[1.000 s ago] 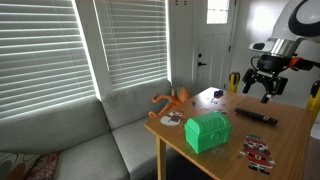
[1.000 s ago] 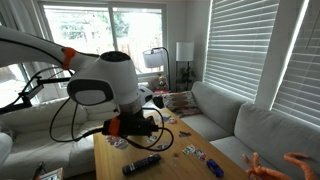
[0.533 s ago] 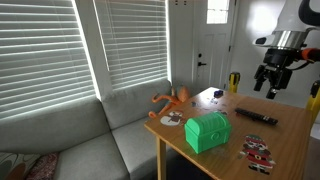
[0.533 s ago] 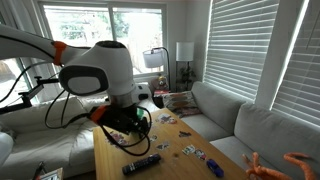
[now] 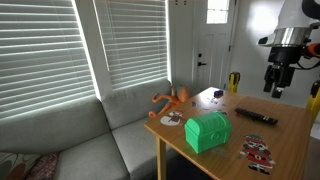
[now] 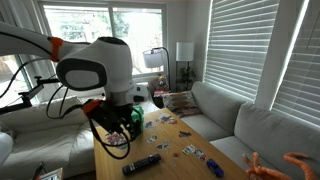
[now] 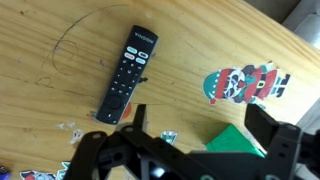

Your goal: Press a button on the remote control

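Observation:
The remote control (image 7: 128,72) is a slim black bar lying flat on the wooden table, at the upper left of the wrist view. It also shows in both exterior views (image 5: 257,116) (image 6: 141,164). My gripper (image 7: 198,125) is open and empty, its two fingers wide apart. It hangs well above the table (image 5: 275,82), off to the side of the remote and not touching it. In an exterior view the arm's bulk covers most of the gripper (image 6: 120,128).
A green chest-shaped box (image 5: 208,131) (image 7: 238,141) stands near the table's front edge. A red-and-white flat item (image 5: 257,152) (image 7: 245,83) lies next to it. An orange toy (image 5: 172,100) and small stickers (image 6: 190,151) lie on the table. A grey sofa (image 5: 70,140) adjoins the table.
The gripper has lifted slightly, shifted sideways and turned about its axis. The remote and the other objects have not moved.

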